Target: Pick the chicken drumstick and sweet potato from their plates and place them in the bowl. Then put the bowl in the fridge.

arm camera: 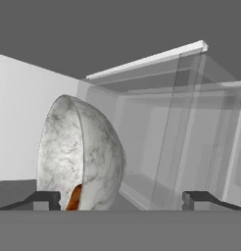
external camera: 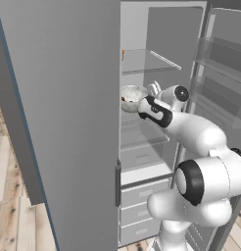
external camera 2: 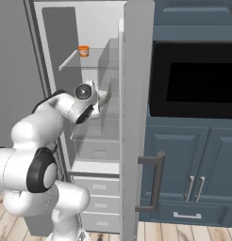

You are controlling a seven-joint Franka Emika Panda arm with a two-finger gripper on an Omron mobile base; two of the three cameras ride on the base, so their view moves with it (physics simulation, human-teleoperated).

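From the left base view, the one fridge (external camera: 68, 122) stands with its broad grey door swung wide at the left, and just past the door's edge the single bowl (external camera: 132, 97) sits on a clear shelf (external camera: 142, 142) inside the pale interior, three drawers (external camera: 144, 211) stacked below it. To the right of the bowl the white arm reaches into the compartment, its claw (external camera: 154, 89) close beside the bowl's rim. In the right base view one small orange cup (external camera 2: 83, 51) rests on the upper shelf. In the hand view the bowl (arm camera: 83, 154) lies toward the left (the view is rolled), something orange-brown showing inside it, and the two fingertips (arm camera: 44, 200) are spread wide apart, gripping nothing.
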